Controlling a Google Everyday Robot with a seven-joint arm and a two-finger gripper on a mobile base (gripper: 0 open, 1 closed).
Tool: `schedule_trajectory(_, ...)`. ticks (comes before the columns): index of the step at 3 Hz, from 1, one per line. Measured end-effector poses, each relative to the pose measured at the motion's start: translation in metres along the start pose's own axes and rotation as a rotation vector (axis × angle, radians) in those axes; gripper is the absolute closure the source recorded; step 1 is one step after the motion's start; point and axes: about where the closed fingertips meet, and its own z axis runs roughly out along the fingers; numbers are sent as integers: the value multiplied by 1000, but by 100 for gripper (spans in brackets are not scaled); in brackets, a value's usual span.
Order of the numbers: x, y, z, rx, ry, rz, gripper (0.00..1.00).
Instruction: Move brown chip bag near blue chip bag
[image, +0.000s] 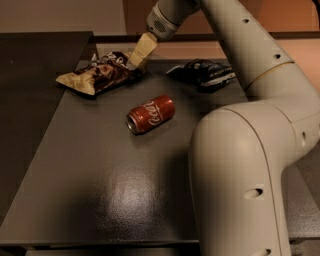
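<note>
View over a dark table (100, 190), described from left to right.

The brown chip bag (100, 75) is just left of the gripper and a little below it. It lies crumpled and flat on the far part of the table, its length running leftward away from the gripper. Its right end sits directly under the gripper's tip, touching it or very nearly so.

The gripper (137, 59), tan in colour, slants down from a pale wrist at the top centre. It points at that right end of the bag, probably because the crimped end is the easiest part to pinch. Whether it is open or closed cannot be told, nor whether it has hold of the bag.

In front of the gripper, toward the viewer and slightly right, a red can (150, 114) lies on its side, apart from both bags. It looks to lie nearer the viewer than the straight line between the bags, so a slide along the far side would likely miss it.

To the right of the gripper, at about the same depth, the blue chip bag (202, 74) lies flat, well apart from the brown one, with bare table between them. The brown bag is not yet near it.

Farther right, the thick pale arm (250, 165) arches from the right foreground up and over to the gripper, hiding that corner of the table.
</note>
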Motion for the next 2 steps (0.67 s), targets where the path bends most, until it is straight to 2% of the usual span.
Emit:
schedule_trajectory(1, 0, -8, 16, 24, 28, 19, 0)
schedule_trajectory(2, 4, -13, 21, 73, 29, 42, 0)
